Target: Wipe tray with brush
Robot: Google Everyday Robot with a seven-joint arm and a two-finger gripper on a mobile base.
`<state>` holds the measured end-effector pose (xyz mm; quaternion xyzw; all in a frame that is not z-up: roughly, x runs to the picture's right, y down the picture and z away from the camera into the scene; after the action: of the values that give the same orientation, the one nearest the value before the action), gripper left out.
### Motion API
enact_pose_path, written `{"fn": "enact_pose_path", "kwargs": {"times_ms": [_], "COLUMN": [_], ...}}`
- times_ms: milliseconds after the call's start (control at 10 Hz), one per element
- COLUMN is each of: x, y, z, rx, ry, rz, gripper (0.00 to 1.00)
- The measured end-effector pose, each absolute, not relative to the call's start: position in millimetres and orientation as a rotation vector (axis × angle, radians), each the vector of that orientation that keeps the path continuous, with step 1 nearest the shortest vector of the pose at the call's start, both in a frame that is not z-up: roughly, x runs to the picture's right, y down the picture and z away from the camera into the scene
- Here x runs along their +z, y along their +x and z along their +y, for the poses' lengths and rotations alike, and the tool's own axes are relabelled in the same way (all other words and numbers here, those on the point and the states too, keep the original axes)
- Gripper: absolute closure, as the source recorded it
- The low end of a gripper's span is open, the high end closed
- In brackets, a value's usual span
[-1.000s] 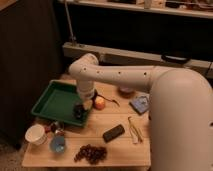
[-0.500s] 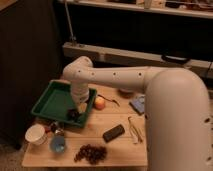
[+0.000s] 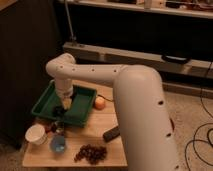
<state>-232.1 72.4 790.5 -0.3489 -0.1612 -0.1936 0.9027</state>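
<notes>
The green tray (image 3: 46,103) sits on the left part of the small wooden table (image 3: 112,150). My white arm reaches down from the right, and the gripper (image 3: 65,106) is over the tray's middle, near its front wall. A pale yellowish piece (image 3: 66,102) shows at the gripper's end; it may be the brush, but I cannot tell whether it is held. No other brush shows.
An orange fruit (image 3: 100,102) lies just right of the tray. A white cup (image 3: 36,134), a blue cup (image 3: 58,145) and a small dark item (image 3: 60,124) stand in front of the tray. Dark grapes (image 3: 90,152) and a black object (image 3: 111,134) lie nearby.
The arm has swung left, from beside the fruit to over the tray. The gripper now hovers over the tray.
</notes>
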Motion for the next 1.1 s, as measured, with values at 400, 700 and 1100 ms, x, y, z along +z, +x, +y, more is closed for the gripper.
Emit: {"fn": "enact_pose_path", "kwargs": {"times_ms": [400,700,1100], "x": [817,830,822], "y": [-211,-166,-120], "z": [33,15,23], "rx": [-0.289,-0.194,-0.154], "ry": [-0.696,-0.686,-0.703], "rz": [-0.272,-0.213,-0.184], "gripper": [0.86,0.86,0.86]}}
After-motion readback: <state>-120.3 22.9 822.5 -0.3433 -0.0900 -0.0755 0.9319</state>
